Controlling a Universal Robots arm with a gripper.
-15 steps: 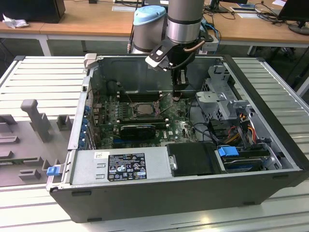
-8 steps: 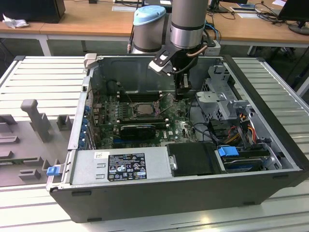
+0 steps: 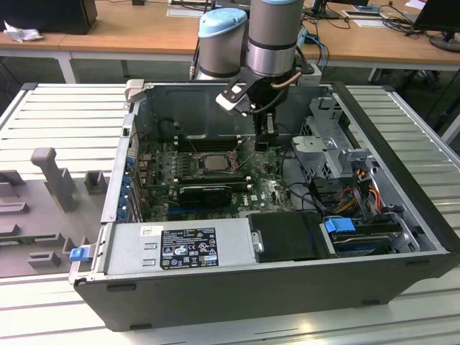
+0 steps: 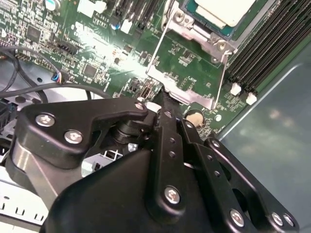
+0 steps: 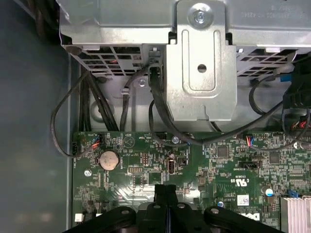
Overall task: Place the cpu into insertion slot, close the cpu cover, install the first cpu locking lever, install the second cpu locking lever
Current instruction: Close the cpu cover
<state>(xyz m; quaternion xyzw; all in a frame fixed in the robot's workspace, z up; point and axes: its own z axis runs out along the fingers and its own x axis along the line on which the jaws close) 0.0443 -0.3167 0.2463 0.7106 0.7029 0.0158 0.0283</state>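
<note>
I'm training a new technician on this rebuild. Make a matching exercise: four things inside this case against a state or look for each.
1 cpu
2 cpu cover
3 coin battery
4 gripper

A swung open, off the chip
B round, silvery, on the motherboard
C fingers together at the cover's free edge
D pale top, uncovered

Pairs: 1-D, 2-A, 3-B, 4-C
</note>
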